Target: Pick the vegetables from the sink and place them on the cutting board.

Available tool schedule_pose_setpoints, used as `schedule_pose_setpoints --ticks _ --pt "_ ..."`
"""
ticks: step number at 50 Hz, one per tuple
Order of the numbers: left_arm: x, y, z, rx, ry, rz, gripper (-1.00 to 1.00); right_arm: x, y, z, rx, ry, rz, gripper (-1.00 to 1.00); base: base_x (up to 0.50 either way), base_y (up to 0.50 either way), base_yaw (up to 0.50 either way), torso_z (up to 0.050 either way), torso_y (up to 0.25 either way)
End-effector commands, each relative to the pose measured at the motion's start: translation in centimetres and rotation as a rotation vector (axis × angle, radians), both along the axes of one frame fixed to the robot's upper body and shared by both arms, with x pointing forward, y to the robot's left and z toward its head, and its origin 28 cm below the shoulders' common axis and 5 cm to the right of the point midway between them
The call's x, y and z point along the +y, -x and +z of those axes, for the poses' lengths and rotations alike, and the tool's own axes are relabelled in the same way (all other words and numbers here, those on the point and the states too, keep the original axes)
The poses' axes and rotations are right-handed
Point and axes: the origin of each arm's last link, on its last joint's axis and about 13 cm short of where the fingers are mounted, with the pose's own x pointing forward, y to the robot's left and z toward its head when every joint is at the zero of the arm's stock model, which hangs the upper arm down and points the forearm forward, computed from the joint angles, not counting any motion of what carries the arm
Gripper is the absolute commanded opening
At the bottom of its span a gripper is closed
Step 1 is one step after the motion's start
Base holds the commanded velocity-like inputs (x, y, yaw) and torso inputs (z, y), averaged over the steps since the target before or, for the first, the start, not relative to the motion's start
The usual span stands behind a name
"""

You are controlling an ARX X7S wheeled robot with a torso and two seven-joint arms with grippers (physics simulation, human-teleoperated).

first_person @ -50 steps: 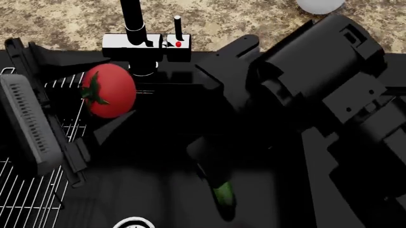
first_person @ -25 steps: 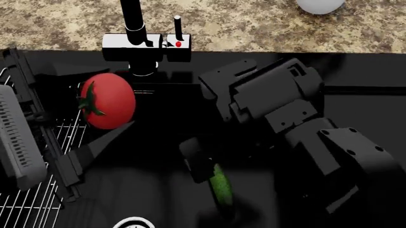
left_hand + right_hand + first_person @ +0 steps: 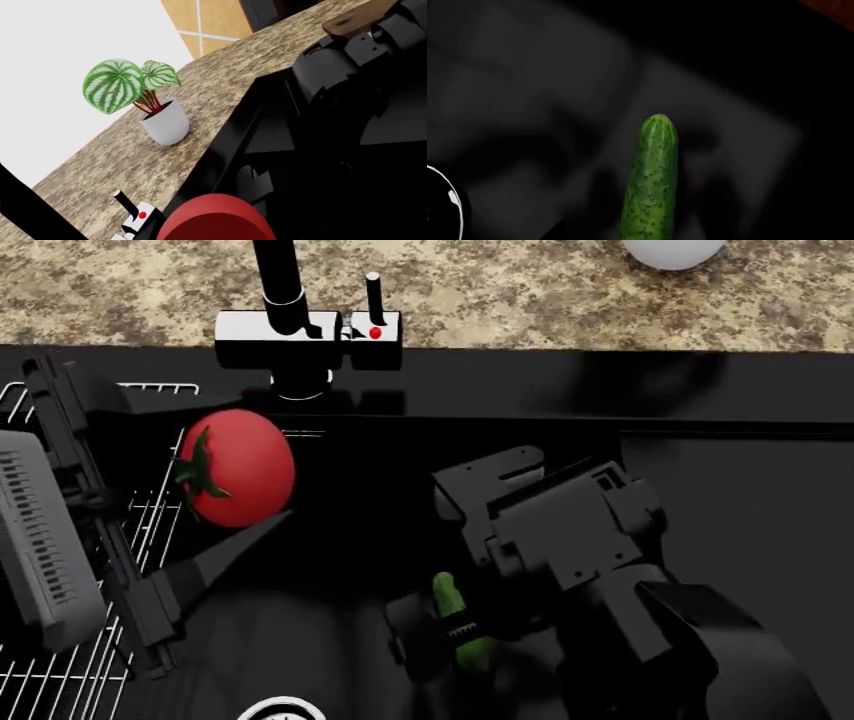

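Deep in the sink (image 3: 747, 430), our right gripper (image 3: 447, 635) is open around the cucumber (image 3: 455, 622), our left gripper (image 3: 200, 510) clamps the tomato (image 3: 238, 468) beside the faucet (image 3: 283, 300); we should close the right, then lift both straight, clearing the rim.

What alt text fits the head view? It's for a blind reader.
A red tomato sits held in the left gripper over a black sink. The right gripper reaches down around a green cucumber, below a black faucet.
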Motion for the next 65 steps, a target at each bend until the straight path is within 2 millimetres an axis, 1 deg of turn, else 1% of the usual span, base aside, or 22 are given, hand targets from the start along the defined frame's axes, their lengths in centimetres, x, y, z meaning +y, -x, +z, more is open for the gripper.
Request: schedule_pose_setpoints --ticks 1,5,10,16,19,20,24,26,29,31,33,36,40,47,50,52,54,55,60,63,65 --pt "-0.1 0.0 -0.1 0.020 0.022 -0.010 -1.00 -0.9 0.7 -1.9 0.036 0.018 -0.031 1.00 0.03 0.00 0.00 0.000 0.000" --pt "-0.1 0.0 -0.2 0.023 0.022 -0.008 -1.00 -0.9 0.6 -2.3 0.042 0.006 -0.037 1.00 0.03 0.00 0.00 0.000 0.000" --pt "-0.1 0.1 -0.2 0.026 0.020 -0.004 -1.00 -0.8 0.5 -3.4 0.052 -0.013 -0.034 1.00 0.04 0.00 0.00 0.000 0.000" --pt "0.0 0.5 0.1 0.023 0.016 0.001 -1.00 -0.6 0.8 -4.6 0.076 -0.034 -0.023 1.00 0.04 0.00 0.00 0.000 -0.006" --pt "0.0 0.6 0.1 0.024 0.013 0.001 -1.00 -0.4 0.9 -4.8 0.086 -0.038 -0.014 1.00 0.04 0.00 0.01 0.000 -0.011" --pt "0.0 0.6 0.1 0.024 0.014 0.001 -1.00 -0.4 1.0 -5.0 0.092 -0.037 -0.015 -1.00 0.04 0.00 0.01 0.000 -0.011" --pt "-0.1 0.6 0.0 0.027 0.015 0.000 -1.00 -0.4 0.9 -4.9 0.084 -0.028 -0.005 -1.00 0.04 0.00 0.01 0.000 -0.006" --pt "-0.1 0.5 -0.1 0.076 0.017 0.010 -1.00 -0.4 0.8 -4.9 0.083 -0.014 0.007 -1.00 0.04 0.00 0.01 0.000 -0.011" --pt "-0.1 0.4 -0.2 0.096 0.046 -0.009 -1.00 -0.5 0.6 -4.4 0.076 0.019 0.043 -1.00 0.03 0.00 0.01 0.000 -0.008" --pt "0.0 0.3 0.0 0.084 0.059 -0.010 -1.00 -0.6 0.8 -2.9 0.053 0.034 0.102 -1.00 0.03 0.00 0.01 0.000 -0.005" --pt "-0.1 0.3 0.0 0.074 0.050 -0.018 -1.00 -0.9 1.2 -0.8 0.012 0.045 0.136 -1.00 0.03 0.00 0.01 0.000 -0.005" --pt "-0.1 0.3 -0.1 0.089 0.048 -0.025 -1.00 -1.2 1.6 2.0 -0.045 0.052 0.150 -1.00 0.04 0.00 0.00 0.000 0.204" --pt "-0.1 0.2 -0.1 0.080 0.058 -0.023 -1.00 -1.2 2.2 5.1 -0.123 0.036 0.156 -1.00 0.03 0.00 0.00 0.000 0.250" --pt "0.1 0.2 -0.2 0.077 0.051 -0.021 -1.00 -1.5 3.0 6.9 -0.177 0.054 0.165 -1.00 0.04 0.00 0.00 0.000 0.250" --pt "0.0 0.0 -0.5 0.071 0.043 0.011 -1.00 -1.8 3.6 8.4 -0.316 0.046 0.171 -1.00 0.04 0.00 0.00 0.000 0.250" --pt "0.0 -0.1 -0.7 0.070 0.032 0.034 -1.00 -2.0 3.9 9.3 -0.365 0.030 0.140 -1.00 0.04 0.00 0.00 0.000 0.250" --pt "0.0 -0.3 -0.8 0.068 0.032 0.055 -1.00 -2.1 4.6 10.0 -0.415 0.026 0.150 -1.00 0.04 0.00 0.00 0.000 0.250" --pt "0.1 -0.3 -0.8 0.066 0.034 0.058 -1.00 -2.1 4.7 10.1 -0.421 0.031 0.154 -1.00 0.04 0.00 0.00 0.000 0.250" --pt "0.4 -0.2 -0.6 0.063 0.048 0.079 -1.00 -2.4 5.7 11.4 -0.478 0.038 0.143 -1.00 -0.45 0.00 0.00 0.000 0.250" --pt "0.5 -0.4 -0.6 0.046 0.053 0.130 -1.00 -2.4 6.4 12.3 -0.517 0.023 0.141 -1.00 -0.50 0.00 0.00 0.000 0.250" --pt "0.6 -0.4 -0.6 0.042 0.049 0.153 -1.00 -2.6 7.0 12.4 -0.526 0.020 0.145 -1.00 -0.50 0.00 0.00 0.000 0.250"
